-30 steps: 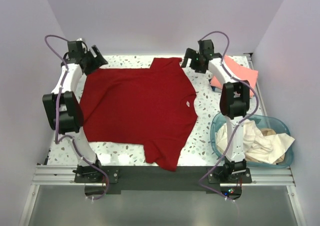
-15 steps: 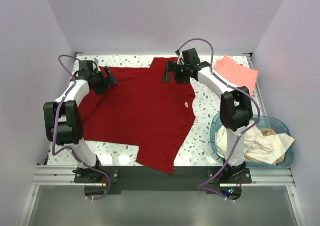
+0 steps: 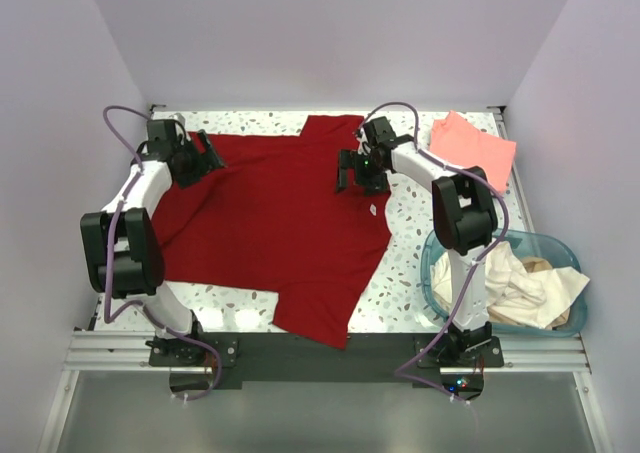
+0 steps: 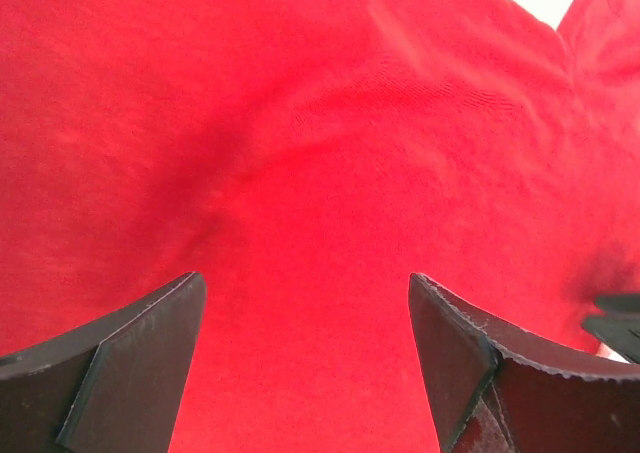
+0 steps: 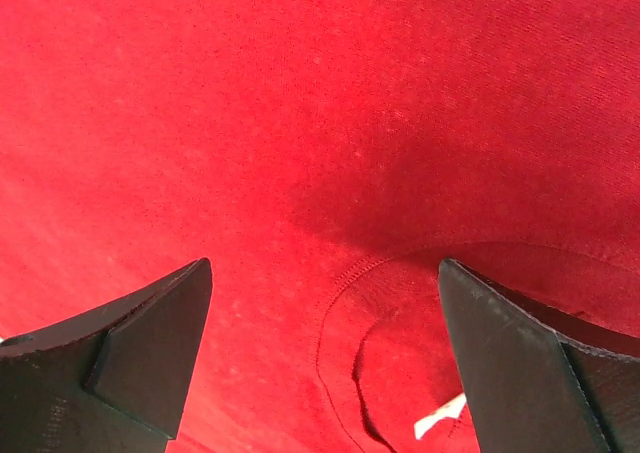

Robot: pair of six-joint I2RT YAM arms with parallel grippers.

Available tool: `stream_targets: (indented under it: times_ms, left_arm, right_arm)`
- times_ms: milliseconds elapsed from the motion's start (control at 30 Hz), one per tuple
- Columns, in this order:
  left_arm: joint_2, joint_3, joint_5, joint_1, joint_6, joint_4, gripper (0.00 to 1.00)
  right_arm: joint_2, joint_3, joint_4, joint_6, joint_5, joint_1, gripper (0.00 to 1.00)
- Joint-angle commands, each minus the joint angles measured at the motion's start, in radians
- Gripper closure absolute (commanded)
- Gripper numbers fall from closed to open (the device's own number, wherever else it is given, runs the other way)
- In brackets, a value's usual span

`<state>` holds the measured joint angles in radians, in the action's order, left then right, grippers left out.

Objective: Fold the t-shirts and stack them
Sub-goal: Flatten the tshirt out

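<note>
A large dark red t-shirt [image 3: 270, 223] lies spread flat across the table, with its white neck label [image 3: 373, 210] on the right. My left gripper [image 3: 214, 153] hangs open over the shirt's far left part, and only red cloth [image 4: 300, 173] shows between its fingers [image 4: 305, 283]. My right gripper [image 3: 346, 177] stands open over the collar area. In the right wrist view [image 5: 325, 268], the collar seam and the label [image 5: 440, 418] lie below the jaws. A salmon-pink t-shirt [image 3: 475, 143] lies folded at the far right. Cream-white t-shirts [image 3: 515, 283] sit crumpled in the basket.
The translucent teal basket [image 3: 432, 248] stands at the near right, by the right arm's base. The near sleeve of the red shirt hangs over the table's front edge [image 3: 315, 331]. Walls close in the table on the left, back and right.
Both grippers have come in from the far corners to over the red shirt, the right one to the collar. The shirt's near sleeve has shifted slightly left.
</note>
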<state>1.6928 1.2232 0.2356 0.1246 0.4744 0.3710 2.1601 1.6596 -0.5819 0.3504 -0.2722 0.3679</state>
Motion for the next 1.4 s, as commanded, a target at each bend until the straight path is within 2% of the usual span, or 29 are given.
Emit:
stream_targets:
  times_ms: [0,400,633,800,933,1133,1367]
  left_arm:
    - [-0.039,0.048,-0.045,0.015,-0.057,0.008,0.13]
    - [0.024,0.032,-0.102,0.015,-0.100,0.045,0.13]
    - [0.079,0.127,-0.131,0.017,-0.111,0.017,0.13]
    - [0.181,0.262,-0.177,0.015,-0.121,-0.049,0.22]
    - [0.300,0.410,-0.173,0.015,-0.129,-0.104,0.34]
    - [0.464,0.521,-0.188,0.012,-0.138,-0.201,0.48]
    - [0.590,0.631,-0.232,0.003,-0.168,-0.225,0.50]
  right_arm:
    - [0.024,-0.023,-0.058,-0.030,0.060,-0.003,0.01]
    - [0.080,0.011,-0.153,-0.010,0.163,-0.086,0.01]
    - [0.093,0.060,-0.190,-0.016,0.191,-0.158,0.01]
    - [0.110,0.111,-0.208,-0.028,0.180,-0.169,0.01]
    - [0.138,0.152,-0.231,-0.030,0.177,-0.169,0.01]
    - [0.167,0.184,-0.263,-0.036,0.189,-0.169,0.01]
    - [0.190,0.212,-0.280,-0.033,0.182,-0.170,0.01]
